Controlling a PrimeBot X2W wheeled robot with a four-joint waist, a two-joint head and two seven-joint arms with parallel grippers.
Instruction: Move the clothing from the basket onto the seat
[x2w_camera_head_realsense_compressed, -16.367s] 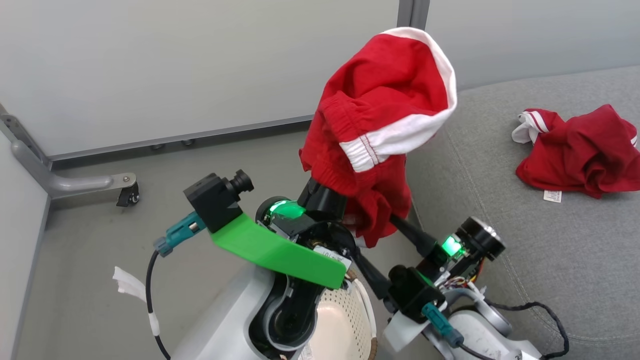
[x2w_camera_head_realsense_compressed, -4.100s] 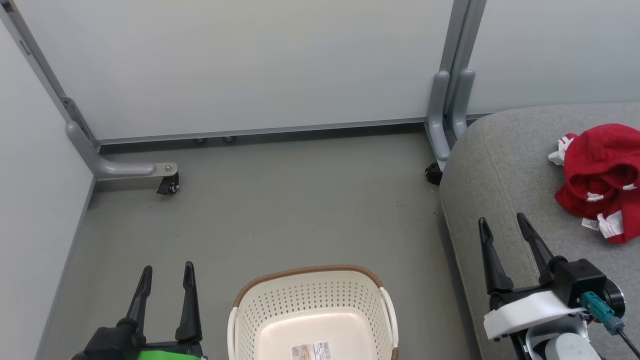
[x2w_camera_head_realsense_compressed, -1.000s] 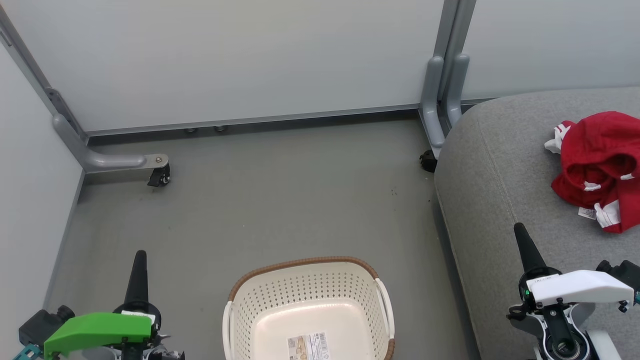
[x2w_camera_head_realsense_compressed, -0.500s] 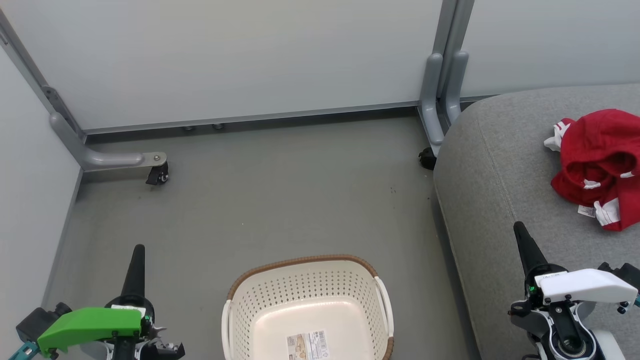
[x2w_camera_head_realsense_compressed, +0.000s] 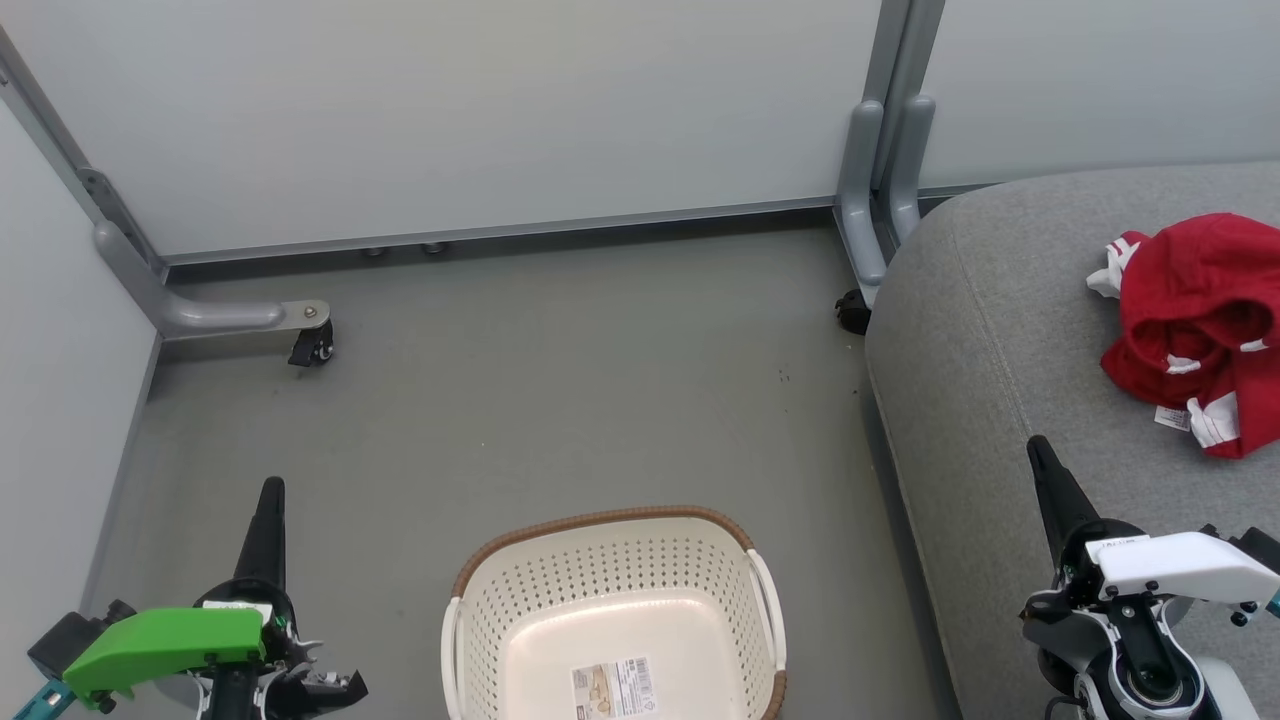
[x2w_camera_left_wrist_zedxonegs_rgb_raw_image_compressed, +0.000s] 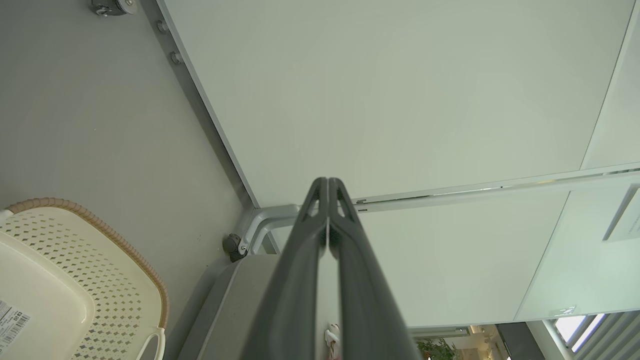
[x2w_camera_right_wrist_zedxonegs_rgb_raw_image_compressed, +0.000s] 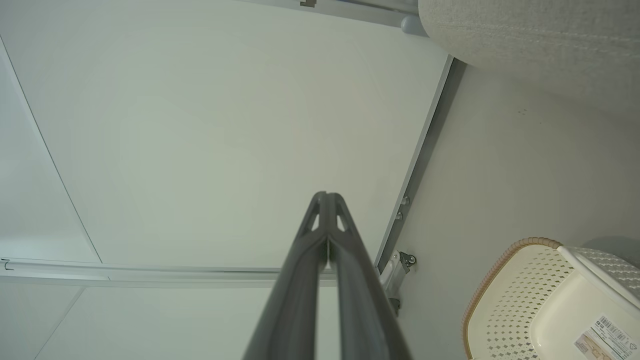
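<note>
Red clothing (x2w_camera_head_realsense_compressed: 1195, 330) with white trim lies bunched on the grey seat (x2w_camera_head_realsense_compressed: 1010, 330) at the right of the head view. The cream basket (x2w_camera_head_realsense_compressed: 520, 600) with a brown rim stands on the floor at bottom centre; a paper label (x2w_camera_head_realsense_compressed: 615, 688) lies on its bare bottom. My left gripper (x2w_camera_head_realsense_compressed: 271, 490) is at the lower left, left of the basket, fingers pressed together and shut. My right gripper (x2w_camera_head_realsense_compressed: 1038, 450) hangs over the seat's front part, shut, well short of the clothing. Both wrist views show closed fingertips, left gripper (x2w_camera_left_wrist_zedxonegs_rgb_raw_image_compressed: 328, 181) and right gripper (x2w_camera_right_wrist_zedxonegs_rgb_raw_image_compressed: 326, 196), with nothing between them.
Grey partition panels stand behind. Their feet with castors rest on the floor at the left (x2w_camera_head_realsense_compressed: 310, 345) and beside the seat's corner (x2w_camera_head_realsense_compressed: 853, 312). Bare grey floor (x2w_camera_head_realsense_compressed: 560, 390) lies between the basket and the panels.
Over the last second the head view has drifted slightly, shifting the scene. Both grippers stay shut at the lower corners, barely moved. The clothing lies unchanged on the seat.
</note>
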